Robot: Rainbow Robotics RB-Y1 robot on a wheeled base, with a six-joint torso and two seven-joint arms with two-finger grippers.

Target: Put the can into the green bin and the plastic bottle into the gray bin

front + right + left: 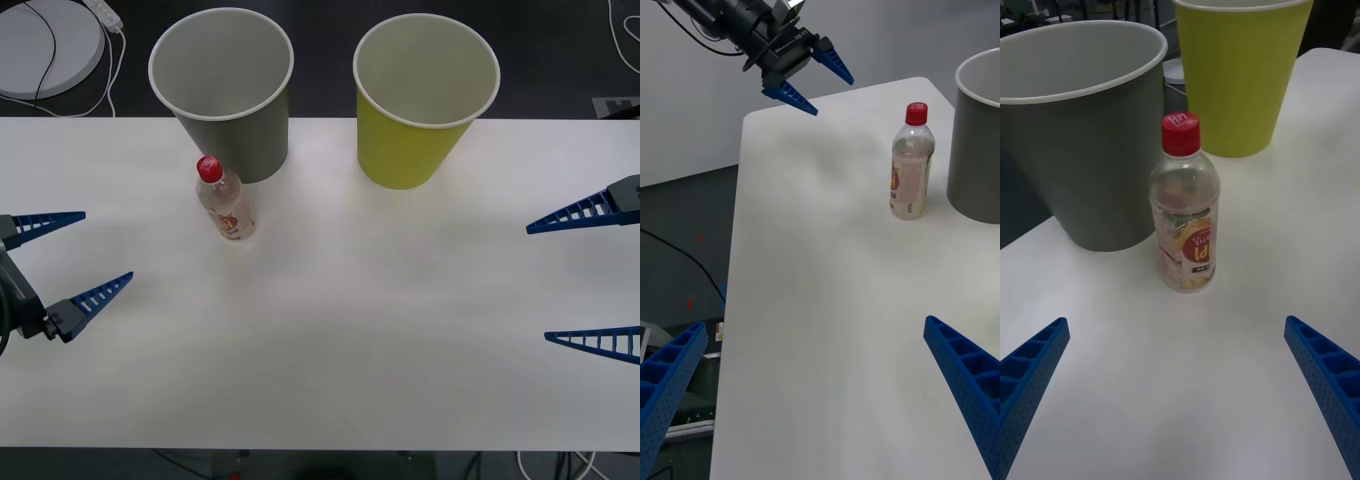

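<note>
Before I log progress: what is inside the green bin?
The green bin shows a bare pale inside, with no can visible there. The plastic bottle stands upright on the table by the gray bin.

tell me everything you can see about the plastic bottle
The plastic bottle is small, clear and looks empty, with a red screw cap and a red-and-white label. It stands upright on the white table, just in front of the gray bin, far shorter than it. Nothing grips it.

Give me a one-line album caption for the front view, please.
Small plastic bottle stands upright before the gray bin, green bin beside it, open grippers left and right.
</note>
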